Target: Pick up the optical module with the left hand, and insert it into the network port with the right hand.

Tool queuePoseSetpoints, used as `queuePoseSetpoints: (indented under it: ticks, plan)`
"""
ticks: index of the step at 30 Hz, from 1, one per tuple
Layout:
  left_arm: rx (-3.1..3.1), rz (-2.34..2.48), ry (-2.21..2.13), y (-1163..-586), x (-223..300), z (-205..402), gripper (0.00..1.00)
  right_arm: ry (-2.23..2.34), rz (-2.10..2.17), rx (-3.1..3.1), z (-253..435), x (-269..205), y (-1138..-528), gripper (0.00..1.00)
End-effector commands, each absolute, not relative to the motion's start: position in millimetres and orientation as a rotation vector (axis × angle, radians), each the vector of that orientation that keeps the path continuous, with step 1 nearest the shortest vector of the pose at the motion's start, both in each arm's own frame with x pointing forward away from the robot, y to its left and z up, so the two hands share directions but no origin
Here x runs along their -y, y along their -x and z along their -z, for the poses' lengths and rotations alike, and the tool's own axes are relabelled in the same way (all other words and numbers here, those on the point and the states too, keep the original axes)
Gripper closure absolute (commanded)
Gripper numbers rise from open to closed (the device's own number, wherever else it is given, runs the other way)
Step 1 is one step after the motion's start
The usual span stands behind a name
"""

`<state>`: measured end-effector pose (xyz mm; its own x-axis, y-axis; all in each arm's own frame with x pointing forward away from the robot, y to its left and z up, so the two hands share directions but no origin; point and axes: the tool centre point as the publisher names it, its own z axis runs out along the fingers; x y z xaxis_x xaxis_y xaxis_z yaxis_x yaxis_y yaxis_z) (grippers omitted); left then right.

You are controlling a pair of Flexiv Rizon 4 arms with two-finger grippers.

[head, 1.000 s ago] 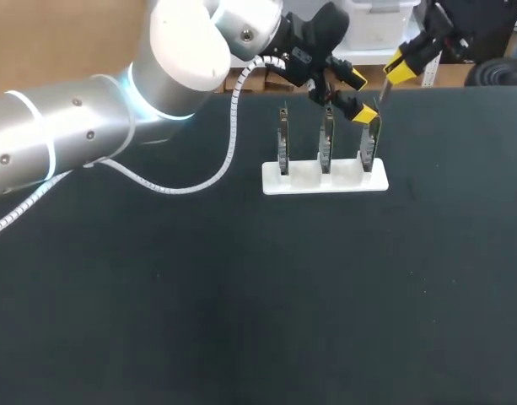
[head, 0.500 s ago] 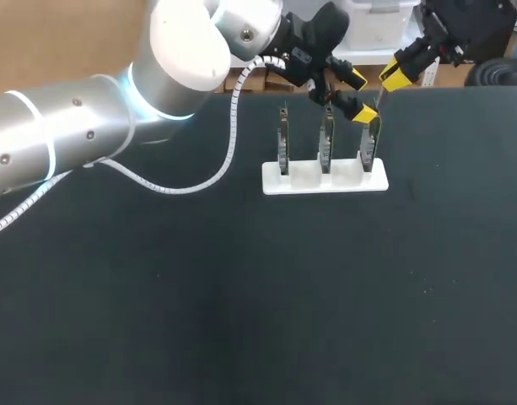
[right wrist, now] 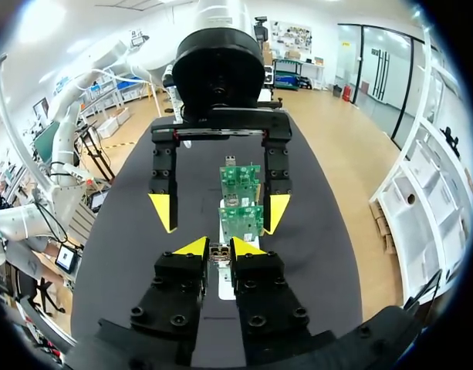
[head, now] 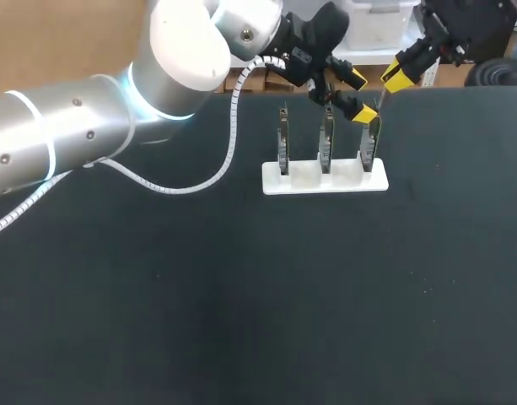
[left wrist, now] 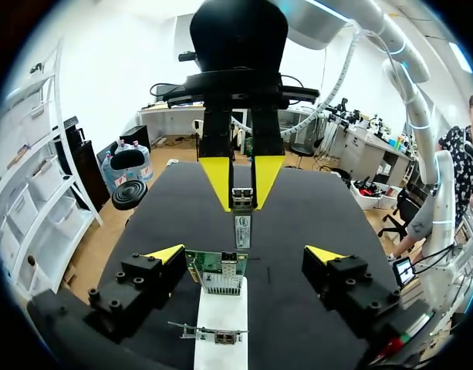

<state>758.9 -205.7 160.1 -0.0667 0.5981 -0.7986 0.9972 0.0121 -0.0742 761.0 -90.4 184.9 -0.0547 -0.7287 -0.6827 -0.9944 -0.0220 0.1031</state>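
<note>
The optical module, a slim metal stick, hangs tip-down with my right gripper shut on its upper end. In the right wrist view only its end shows between the right gripper tips. It hovers just above the rightmost circuit board of three standing upright in a white stand. That board's network port lies between the wide-open fingers of my left gripper, which straddles the board without touching it. In the head view the left gripper and the right gripper meet at the table's far edge.
Two more boards stand in the stand to the left of the target. My left arm and its white coiled cable cross the table's far left. The black tabletop stretches bare toward me.
My right gripper has shifted slightly with the module above the rightmost board. The left arm has not moved.
</note>
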Motion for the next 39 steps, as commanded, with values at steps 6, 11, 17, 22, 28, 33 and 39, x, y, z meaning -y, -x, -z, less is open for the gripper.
queuePoseSetpoints:
  ticks: [6, 11, 17, 22, 28, 33, 39]
  plan:
    - [-1.725, 0.901, -1.645, -760.9, 206.5, -160.2, 0.0, 1.809, -0.809, -1.837, -185.4, 89.2, -767.2, 1.0]
    - [-1.725, 0.901, -1.645, -760.9, 206.5, -160.2, 0.0, 1.818, -0.795, -1.845, -184.6, 87.5, -767.0, 1.0]
    - [-1.725, 0.901, -1.645, -760.9, 206.5, -160.2, 0.0, 1.814, -0.797, -1.848, -182.9, 85.5, -766.1, 1.0]
    - [-1.725, 0.901, -1.645, -760.9, 206.5, -160.2, 0.0, 1.81, -0.798, -1.851, -182.2, 84.1, -765.2, 1.0]
    - [-1.725, 0.901, -1.645, -760.9, 206.5, -160.2, 0.0, 1.798, -0.798, -1.861, -180.1, 84.1, -764.6, 1.0]
    - [-1.725, 0.901, -1.645, -760.9, 206.5, -160.2, 0.0, 1.812, -0.782, -1.862, -181.2, 84.1, -764.9, 1.0]
    - [-1.725, 0.901, -1.645, -760.9, 206.5, -160.2, 0.0, 1.818, -0.775, -1.862, -182.3, 85.4, -765.9, 1.0]
